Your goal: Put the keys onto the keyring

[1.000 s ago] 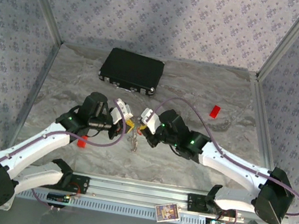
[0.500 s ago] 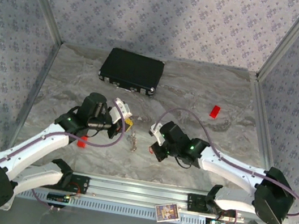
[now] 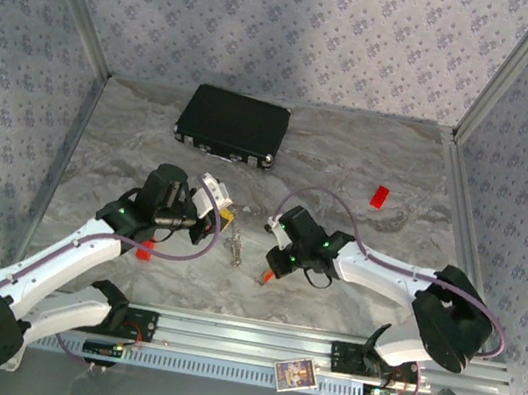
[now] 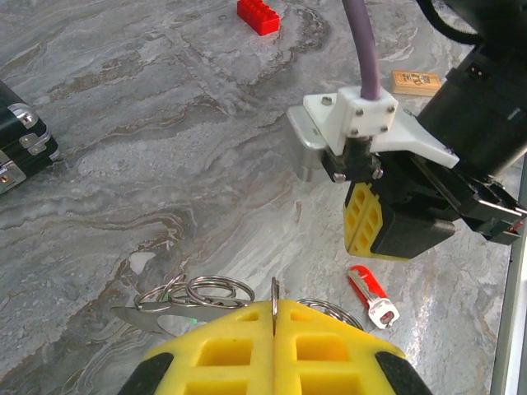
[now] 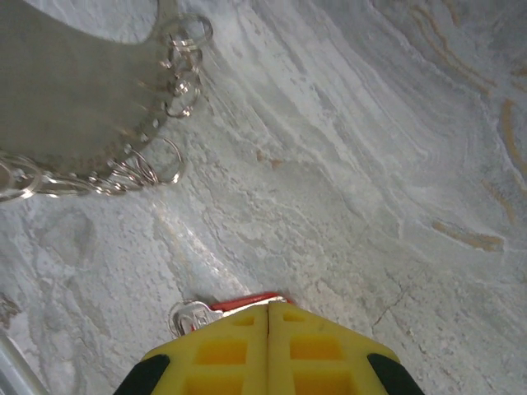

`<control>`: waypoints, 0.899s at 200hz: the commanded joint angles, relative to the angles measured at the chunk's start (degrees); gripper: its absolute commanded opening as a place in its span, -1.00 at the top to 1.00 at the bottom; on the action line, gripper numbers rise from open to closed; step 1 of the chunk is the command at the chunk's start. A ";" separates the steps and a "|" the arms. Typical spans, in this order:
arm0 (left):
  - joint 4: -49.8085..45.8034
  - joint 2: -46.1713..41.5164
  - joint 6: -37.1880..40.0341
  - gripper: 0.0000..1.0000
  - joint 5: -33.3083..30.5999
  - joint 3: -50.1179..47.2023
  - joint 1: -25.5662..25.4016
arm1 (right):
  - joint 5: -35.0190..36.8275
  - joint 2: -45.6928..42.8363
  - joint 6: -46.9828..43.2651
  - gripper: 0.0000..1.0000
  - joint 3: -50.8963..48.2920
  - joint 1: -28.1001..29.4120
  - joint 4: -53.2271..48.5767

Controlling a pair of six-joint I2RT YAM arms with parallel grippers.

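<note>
Both closed | left fingers (image 4: pixel 284 322) pinch keyring (image 4: pixel 218 290) | right fingers (image 5: pixel 277 322) above red key (image 4: pixel 372 298) | case (image 3: pixel 233 123) shut

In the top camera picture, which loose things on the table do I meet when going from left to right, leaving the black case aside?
Red block beside the left arm → keyring → red-tagged key → red block at the right.

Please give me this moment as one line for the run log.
left tool: shut on keyring | right tool: shut | red key: on table at right tool's tips | task: key not yet on keyring
</note>
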 commanded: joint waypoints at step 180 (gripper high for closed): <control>-0.60 -7.93 -3.17 1.00 -13.97 -3.41 0.45 | 13.95 10.95 9.49 0.31 8.89 15.21 -9.03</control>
